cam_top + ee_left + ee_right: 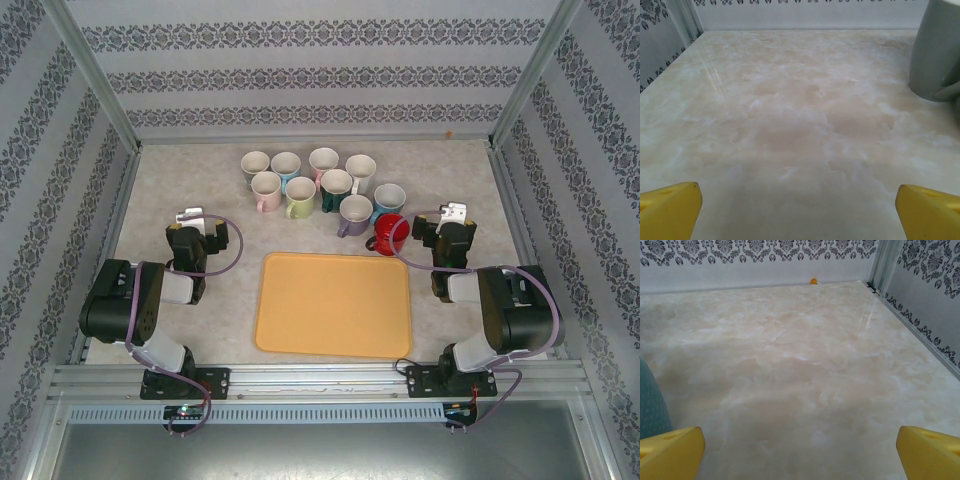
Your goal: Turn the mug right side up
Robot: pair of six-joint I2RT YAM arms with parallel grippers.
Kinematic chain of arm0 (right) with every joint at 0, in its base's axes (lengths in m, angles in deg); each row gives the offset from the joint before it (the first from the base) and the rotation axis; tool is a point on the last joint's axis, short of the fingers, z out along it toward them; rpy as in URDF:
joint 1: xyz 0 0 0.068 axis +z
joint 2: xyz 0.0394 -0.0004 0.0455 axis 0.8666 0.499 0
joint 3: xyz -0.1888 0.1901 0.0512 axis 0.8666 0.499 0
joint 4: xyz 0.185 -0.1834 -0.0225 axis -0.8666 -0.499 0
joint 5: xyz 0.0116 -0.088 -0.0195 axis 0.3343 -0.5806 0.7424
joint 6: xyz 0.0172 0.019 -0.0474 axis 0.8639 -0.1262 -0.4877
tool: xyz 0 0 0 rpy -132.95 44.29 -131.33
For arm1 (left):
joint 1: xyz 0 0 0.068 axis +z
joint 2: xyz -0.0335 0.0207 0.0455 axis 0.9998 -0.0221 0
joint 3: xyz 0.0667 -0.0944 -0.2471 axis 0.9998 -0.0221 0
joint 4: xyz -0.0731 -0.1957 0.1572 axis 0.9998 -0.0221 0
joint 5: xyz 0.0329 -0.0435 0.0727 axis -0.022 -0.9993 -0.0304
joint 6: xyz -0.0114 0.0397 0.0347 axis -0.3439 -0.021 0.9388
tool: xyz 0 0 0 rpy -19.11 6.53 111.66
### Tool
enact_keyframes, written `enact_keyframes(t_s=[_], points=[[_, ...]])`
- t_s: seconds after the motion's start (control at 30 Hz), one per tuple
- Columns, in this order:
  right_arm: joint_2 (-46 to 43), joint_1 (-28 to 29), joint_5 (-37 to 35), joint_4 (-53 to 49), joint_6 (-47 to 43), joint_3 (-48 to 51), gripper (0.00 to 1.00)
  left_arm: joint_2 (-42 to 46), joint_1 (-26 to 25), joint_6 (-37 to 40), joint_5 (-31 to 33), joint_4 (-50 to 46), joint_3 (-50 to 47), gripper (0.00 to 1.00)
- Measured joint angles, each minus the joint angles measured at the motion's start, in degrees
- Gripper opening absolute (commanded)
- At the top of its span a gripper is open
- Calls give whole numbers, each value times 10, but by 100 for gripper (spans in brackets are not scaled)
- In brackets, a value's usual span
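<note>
A red mug (387,234) lies tipped on its side by the tray's far right corner, its dark opening facing the front right. My right gripper (452,212) hovers above the table just right of it, open, and its yellow fingertips (675,450) stand wide apart over bare table with nothing between them. At the table's left side my left gripper (192,216) is also open, its yellow fingertips (670,207) spread over bare marble, far from the red mug.
Several upright mugs (300,196) cluster at the back centre. An orange tray (333,303) lies between the arms. A pale mug (935,50) stands ahead and right of the left gripper. A teal mug side (650,405) is at the right wrist view's left edge. Patterned walls (320,75) enclose the table.
</note>
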Motion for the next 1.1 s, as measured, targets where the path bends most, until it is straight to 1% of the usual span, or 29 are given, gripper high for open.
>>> enact_keyframes(t_s=[0.33, 0.6, 1.1], points=[[0, 4, 0, -1, -2, 0, 98, 0, 0, 0, -1, 0, 0, 100], [0, 4, 0, -1, -3, 0, 98, 0, 0, 2, -16, 0, 0, 100], [0, 4, 0, -1, -3, 0, 98, 0, 0, 2, -16, 0, 0, 100]])
